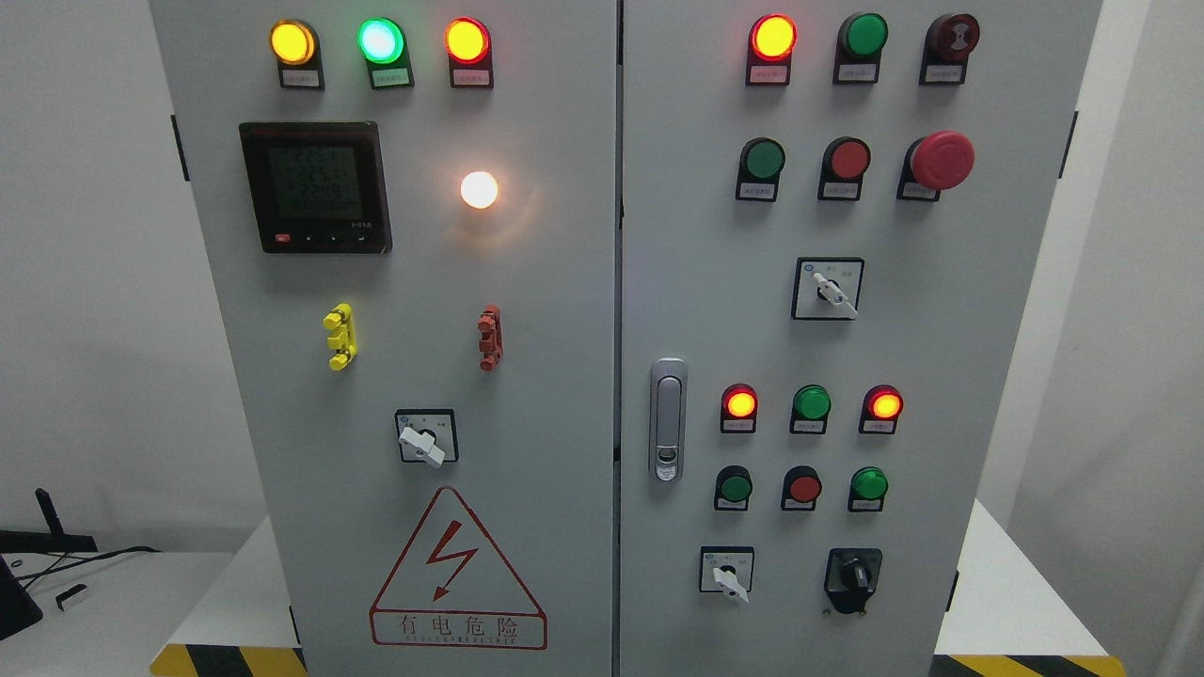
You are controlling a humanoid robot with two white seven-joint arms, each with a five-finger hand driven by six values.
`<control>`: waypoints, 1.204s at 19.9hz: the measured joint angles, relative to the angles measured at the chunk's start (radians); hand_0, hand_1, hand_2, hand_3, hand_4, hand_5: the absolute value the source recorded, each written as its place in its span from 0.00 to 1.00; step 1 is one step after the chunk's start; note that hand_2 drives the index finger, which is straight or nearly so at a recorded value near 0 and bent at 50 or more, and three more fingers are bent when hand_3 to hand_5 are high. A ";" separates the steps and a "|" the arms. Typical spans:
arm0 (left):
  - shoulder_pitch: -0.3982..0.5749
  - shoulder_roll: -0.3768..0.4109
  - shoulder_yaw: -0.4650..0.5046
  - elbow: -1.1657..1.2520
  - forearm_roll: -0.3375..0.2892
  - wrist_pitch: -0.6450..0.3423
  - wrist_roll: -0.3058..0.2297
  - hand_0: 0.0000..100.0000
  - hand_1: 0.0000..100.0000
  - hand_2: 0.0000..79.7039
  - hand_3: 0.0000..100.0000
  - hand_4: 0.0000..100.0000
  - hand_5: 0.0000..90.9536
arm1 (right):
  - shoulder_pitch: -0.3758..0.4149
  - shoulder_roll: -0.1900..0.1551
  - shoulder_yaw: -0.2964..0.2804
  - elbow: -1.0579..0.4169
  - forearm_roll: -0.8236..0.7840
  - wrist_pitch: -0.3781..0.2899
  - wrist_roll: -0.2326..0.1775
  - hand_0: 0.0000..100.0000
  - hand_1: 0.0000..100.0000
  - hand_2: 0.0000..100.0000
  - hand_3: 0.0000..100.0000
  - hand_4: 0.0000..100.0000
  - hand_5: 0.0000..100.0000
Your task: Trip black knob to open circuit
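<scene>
The black knob [854,575] sits at the lower right of the grey electrical cabinet [564,282], on the right door. Its pointer stands about upright. To its left is a white-handled selector switch [728,574]. Neither of my hands shows in the head view.
The right door carries red and green lamps and buttons, a red mushroom stop button [941,160], a white selector [830,290] and a metal door latch [668,419]. The left door has a meter [314,186], a white selector [423,440] and a warning triangle [457,572]. White table [122,602] at left.
</scene>
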 measured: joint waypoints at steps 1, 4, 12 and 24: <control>0.000 0.000 0.000 0.000 0.000 0.000 0.000 0.12 0.39 0.00 0.00 0.00 0.00 | -0.009 0.000 0.007 0.004 0.007 0.001 -0.003 0.33 0.58 0.37 1.00 1.00 0.95; 0.000 0.000 0.000 0.000 0.000 0.000 0.000 0.12 0.39 0.00 0.00 0.00 0.00 | -0.033 0.001 0.027 0.019 0.024 0.004 -0.005 0.33 0.59 0.37 1.00 1.00 0.95; 0.000 0.000 0.000 0.000 0.000 0.000 0.000 0.12 0.39 0.00 0.00 0.00 0.00 | -0.119 0.005 0.078 0.078 0.088 0.005 -0.008 0.32 0.61 0.35 1.00 1.00 0.95; 0.000 0.000 0.000 0.000 0.000 0.000 0.000 0.12 0.39 0.00 0.00 0.00 0.00 | -0.225 0.027 0.119 0.177 0.177 0.005 -0.009 0.31 0.68 0.35 1.00 1.00 0.95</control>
